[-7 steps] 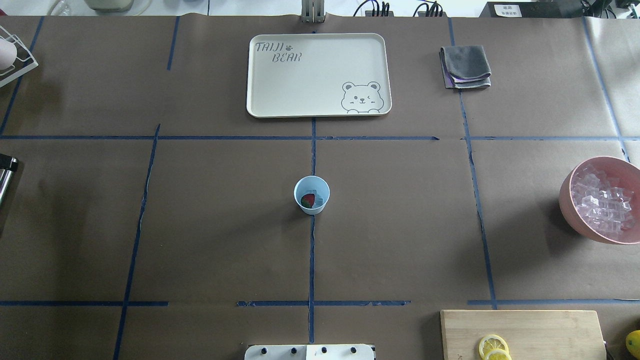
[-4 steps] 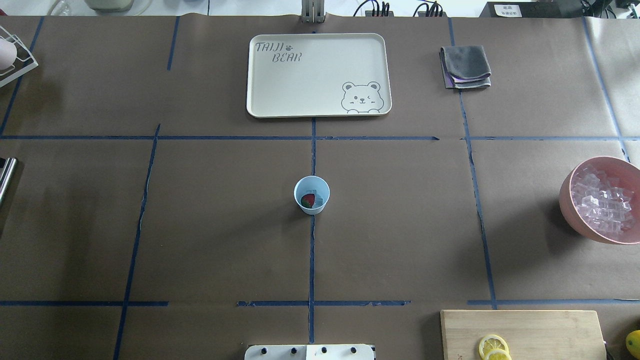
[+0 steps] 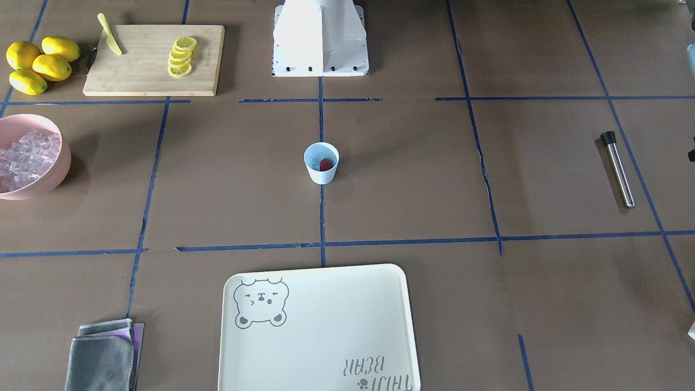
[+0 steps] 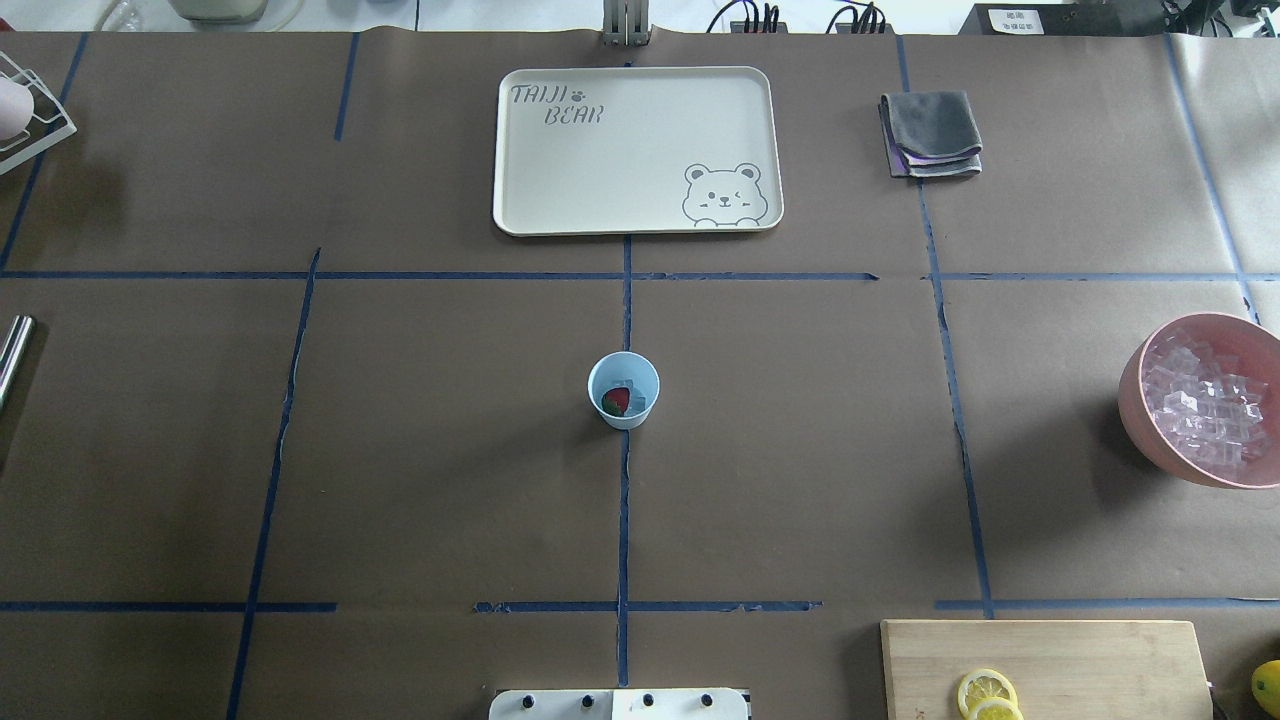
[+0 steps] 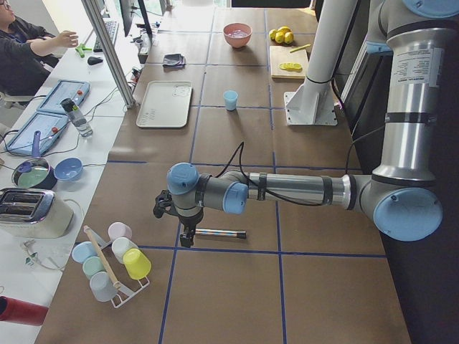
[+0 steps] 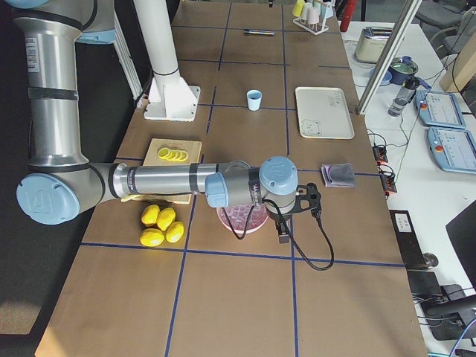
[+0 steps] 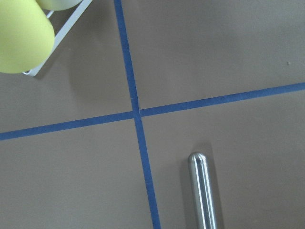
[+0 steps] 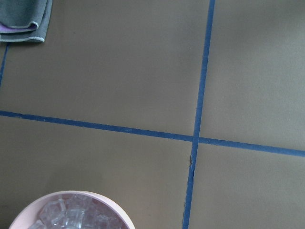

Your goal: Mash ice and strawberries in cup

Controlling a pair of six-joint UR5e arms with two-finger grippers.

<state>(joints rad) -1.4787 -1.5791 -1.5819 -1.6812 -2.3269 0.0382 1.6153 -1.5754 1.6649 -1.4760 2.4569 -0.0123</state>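
The small pale-blue cup point(image 4: 640, 368) stands at the table's middle, also in the front-facing view point(image 3: 320, 175). In it lie a red strawberry point(image 4: 615, 401) and clear ice point(image 4: 634, 392). My left gripper point(image 5: 184, 239) shows only in the exterior left view, at the end of a steel rod point(image 5: 219, 233) far left of the cup; I cannot tell whether it is open. My right gripper point(image 6: 283, 235) shows only in the exterior right view, beside the pink bowl of ice point(image 6: 242, 217); I cannot tell its state.
The steel rod point(image 3: 618, 168) lies near the table's left edge point(image 7: 204, 191). The pink bowl point(image 4: 1140, 420) is at the right edge. A cream tray point(image 4: 520, 215), grey cloth point(image 4: 930, 133), cutting board point(image 4: 1080, 650) with lemon slices and a cup rack point(image 5: 111, 261) stand around.
A dark part over the rod's end at the overhead view's left edge has drawn away to the left and out of that view. The cup and its contents have not moved.
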